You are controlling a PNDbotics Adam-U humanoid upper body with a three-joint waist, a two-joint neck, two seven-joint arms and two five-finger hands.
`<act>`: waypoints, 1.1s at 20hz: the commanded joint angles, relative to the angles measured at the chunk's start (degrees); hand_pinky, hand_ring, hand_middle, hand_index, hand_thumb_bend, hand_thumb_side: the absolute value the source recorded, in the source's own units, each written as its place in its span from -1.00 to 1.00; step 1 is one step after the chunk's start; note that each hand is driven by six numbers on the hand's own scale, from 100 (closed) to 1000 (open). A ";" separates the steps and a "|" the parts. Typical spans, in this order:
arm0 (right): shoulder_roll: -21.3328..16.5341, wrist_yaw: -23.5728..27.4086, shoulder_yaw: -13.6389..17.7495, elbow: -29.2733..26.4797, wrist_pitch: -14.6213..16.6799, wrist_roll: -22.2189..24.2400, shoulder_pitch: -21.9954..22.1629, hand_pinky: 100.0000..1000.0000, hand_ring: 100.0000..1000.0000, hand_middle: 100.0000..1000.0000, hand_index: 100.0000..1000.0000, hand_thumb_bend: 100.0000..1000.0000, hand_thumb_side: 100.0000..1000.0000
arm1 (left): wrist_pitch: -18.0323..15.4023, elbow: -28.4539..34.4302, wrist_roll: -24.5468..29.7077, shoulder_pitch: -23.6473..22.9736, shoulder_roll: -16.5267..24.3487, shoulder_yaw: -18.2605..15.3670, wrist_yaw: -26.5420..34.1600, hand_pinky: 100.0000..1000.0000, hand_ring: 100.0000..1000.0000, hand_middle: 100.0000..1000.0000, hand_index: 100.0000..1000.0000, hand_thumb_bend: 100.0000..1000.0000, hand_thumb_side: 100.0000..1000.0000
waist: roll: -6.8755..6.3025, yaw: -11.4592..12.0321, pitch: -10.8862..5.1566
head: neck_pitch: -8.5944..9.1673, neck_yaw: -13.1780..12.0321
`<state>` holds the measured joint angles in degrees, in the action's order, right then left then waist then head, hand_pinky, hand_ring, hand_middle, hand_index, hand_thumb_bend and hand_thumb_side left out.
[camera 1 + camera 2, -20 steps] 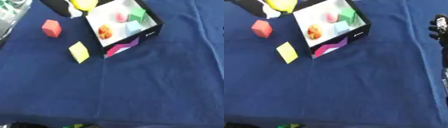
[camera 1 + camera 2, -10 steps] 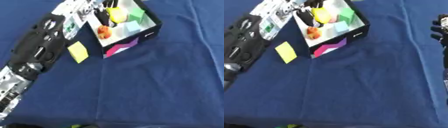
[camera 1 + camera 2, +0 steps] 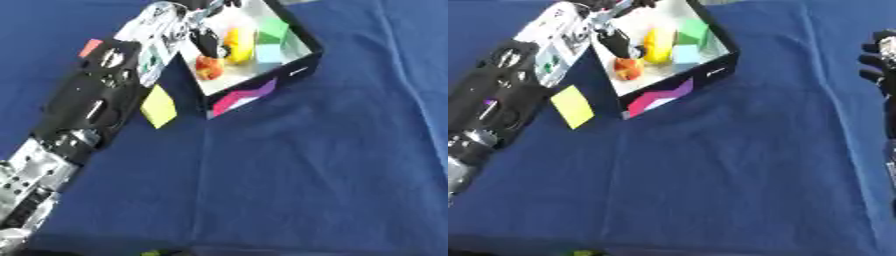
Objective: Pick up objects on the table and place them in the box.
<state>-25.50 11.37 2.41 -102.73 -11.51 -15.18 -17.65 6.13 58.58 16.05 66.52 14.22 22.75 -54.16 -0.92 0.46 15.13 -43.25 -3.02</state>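
Observation:
The black box [image 3: 302, 67] with a white inside stands at the top centre. In it lie a yellow object [image 3: 236, 45], an orange one [image 3: 208, 67], a green block [image 3: 273, 30] and a light blue block [image 3: 267, 51]. My left arm reaches from the lower left to the box's left wall. My left hand [image 3: 206, 41] is open over the box, its thumb beside the yellow object. A yellow block [image 3: 158, 106] lies on the cloth left of the box. A red block [image 3: 90, 47] peeks out behind the arm. My right hand [image 3: 879, 55] rests open at the right edge.
A dark blue cloth [image 3: 297, 175] covers the table, with wide bare cloth below and to the right of the box. The box's near wall bears a pink and purple pattern [image 3: 241, 97]. Something small and green [image 3: 153, 253] shows at the bottom edge.
My left arm has swung in across the left of the table and brought the yellow object over the box. The object now lies lower, inside the box. The arm now hides most of the red block.

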 commanded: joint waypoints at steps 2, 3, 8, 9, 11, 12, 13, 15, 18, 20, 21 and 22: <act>-0.98 0.01 0.21 -0.59 0.11 0.08 -0.61 0.64 0.62 0.47 0.66 -1.00 0.51 | 0.80 2.08 -0.20 0.56 1.20 -1.10 1.36 0.62 0.50 0.39 0.64 -0.55 -1.00 | 0.87 0.06 -1.50 | 0.37 -0.12; -0.99 0.05 0.24 -0.61 0.13 0.03 -0.63 0.64 0.62 0.47 0.66 -1.00 0.51 | 1.39 2.79 -0.71 0.36 1.38 -1.40 2.15 0.61 0.48 0.38 0.63 -0.61 -1.00 | 0.86 0.10 -1.51 | 0.37 -0.04; -1.31 0.09 0.41 -0.72 0.22 -0.16 -0.58 0.64 0.62 0.47 0.66 -1.00 0.51 | 4.33 10.39 -1.42 -1.89 5.59 -2.32 9.48 0.53 0.41 0.26 0.52 -1.00 -1.00 | 0.44 0.35 -1.53 | 0.26 0.68; -1.41 0.07 0.43 -0.72 0.22 -0.18 -0.54 0.64 0.62 0.47 0.66 -1.00 0.51 | 5.07 11.79 -0.68 -2.70 6.60 -3.07 11.43 0.52 0.40 0.25 0.51 -1.00 -1.00 | 0.37 0.41 -1.53 | 0.25 0.92; -1.51 0.04 0.53 -0.77 0.25 -0.26 -0.51 0.64 0.62 0.47 0.66 -1.00 0.51 | 6.24 14.60 0.67 -4.13 8.92 -4.83 15.36 0.51 0.40 0.24 0.51 -1.00 -0.98 | 0.31 0.54 -1.51 | 0.35 1.70; -1.57 0.02 0.62 -0.77 0.26 -0.34 -0.46 0.64 0.62 0.47 0.66 -1.00 0.50 | 6.60 16.02 1.45 -4.83 10.44 -5.75 17.39 0.53 0.42 0.26 0.52 -1.00 -0.98 | 0.26 0.63 -1.49 | 0.38 2.21; -1.65 -0.02 0.68 -0.77 0.26 -0.40 -0.39 0.64 0.62 0.47 0.66 -1.00 0.50 | 6.67 17.46 2.42 -5.44 12.22 -6.44 19.05 0.55 0.44 0.29 0.54 -1.00 -0.98 | 0.20 0.73 -1.48 | 0.43 2.70; -1.80 -0.16 0.74 -0.80 0.25 -0.42 -0.21 0.64 0.62 0.47 0.66 -1.00 0.51 | 6.62 20.00 4.23 -6.54 15.58 -7.62 21.28 0.57 0.46 0.32 0.56 -1.00 -0.92 | 0.08 0.92 -1.45 | 0.47 3.48; -1.93 -0.28 0.88 -0.85 0.27 -0.52 -0.08 0.64 0.62 0.47 0.66 -1.00 0.51 | 6.69 22.87 6.26 -8.33 19.99 -9.39 24.61 0.58 0.48 0.36 0.56 -1.00 -0.83 | 0.03 1.12 -1.36 | 0.52 4.18; -2.01 -0.28 1.02 -0.89 0.31 -0.68 0.00 0.64 0.62 0.47 0.66 -1.00 0.51 | 6.88 24.00 7.10 -9.43 22.87 -10.50 26.94 0.59 0.48 0.36 0.56 -1.00 -0.82 | 0.01 1.23 -1.29 | 0.64 4.47; -2.06 -0.28 1.07 -0.94 0.33 -0.75 0.04 0.64 0.62 0.47 0.66 -1.00 0.51 | 6.86 24.33 7.39 -9.97 24.36 -10.97 27.92 0.60 0.49 0.36 0.56 -1.00 -0.80 | 0.00 1.28 -1.24 | 0.72 4.65; -2.09 -0.27 1.10 -1.00 0.35 -0.79 0.06 0.64 0.62 0.47 0.66 -1.00 0.51 | 6.74 24.59 7.67 -10.44 25.61 -11.34 28.78 0.60 0.49 0.36 0.57 -1.00 -0.78 | -0.01 1.30 -1.19 | 0.78 4.77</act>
<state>-25.66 11.35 2.84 -102.74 -11.24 -15.75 -17.13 12.86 81.72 23.24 55.28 36.62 12.76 -26.67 -0.93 1.71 15.13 -43.17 1.45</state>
